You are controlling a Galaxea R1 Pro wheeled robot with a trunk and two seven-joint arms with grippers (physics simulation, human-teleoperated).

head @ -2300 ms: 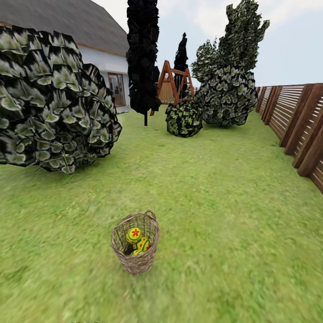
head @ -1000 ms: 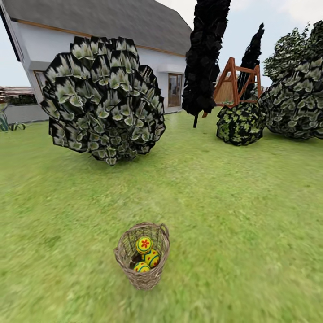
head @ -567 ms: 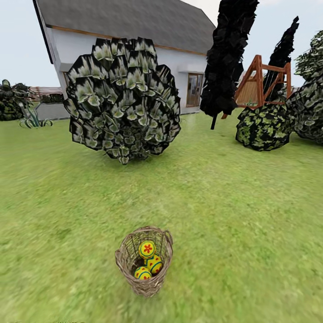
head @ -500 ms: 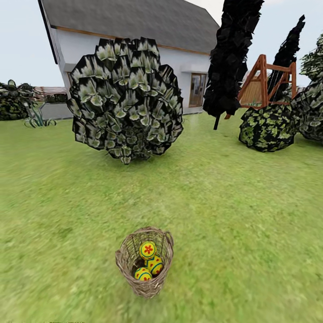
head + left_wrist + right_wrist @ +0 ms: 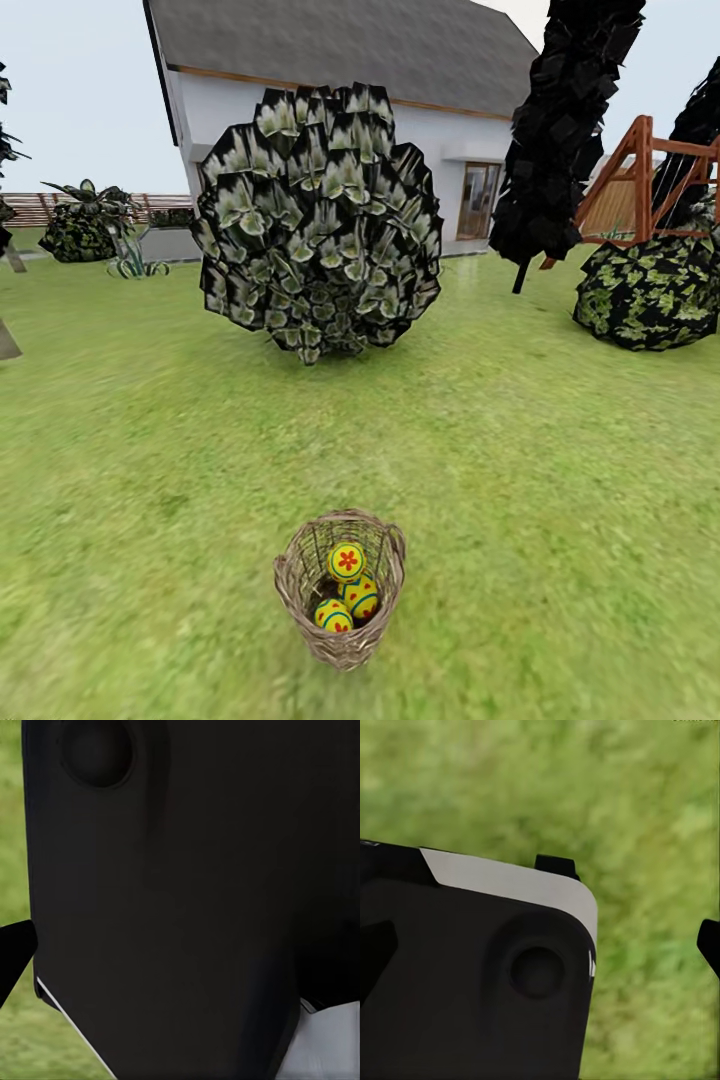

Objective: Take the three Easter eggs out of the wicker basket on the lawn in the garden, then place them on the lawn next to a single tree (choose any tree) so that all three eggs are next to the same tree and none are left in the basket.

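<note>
light: even daylight | shadows: faint | lawn (image 5: 560,480): blurred

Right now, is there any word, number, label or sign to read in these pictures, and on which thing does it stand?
None: no readable text anywhere.
The Easter eggs in the wicker basket carry only red flower marks and blue bands, no letters.
The white house and the wooden playset show no sign.

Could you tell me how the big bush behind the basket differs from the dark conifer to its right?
The bush is broad and rounded, while the conifer is tall and narrow, running out of the top of the picture. The bush's leaves are pale green-white on dark; the conifer is almost solid black. The bush's foliage reaches nearly to the lawn; the conifer stands on a thin bare trunk. Both stand on the grass before the house.
</note>
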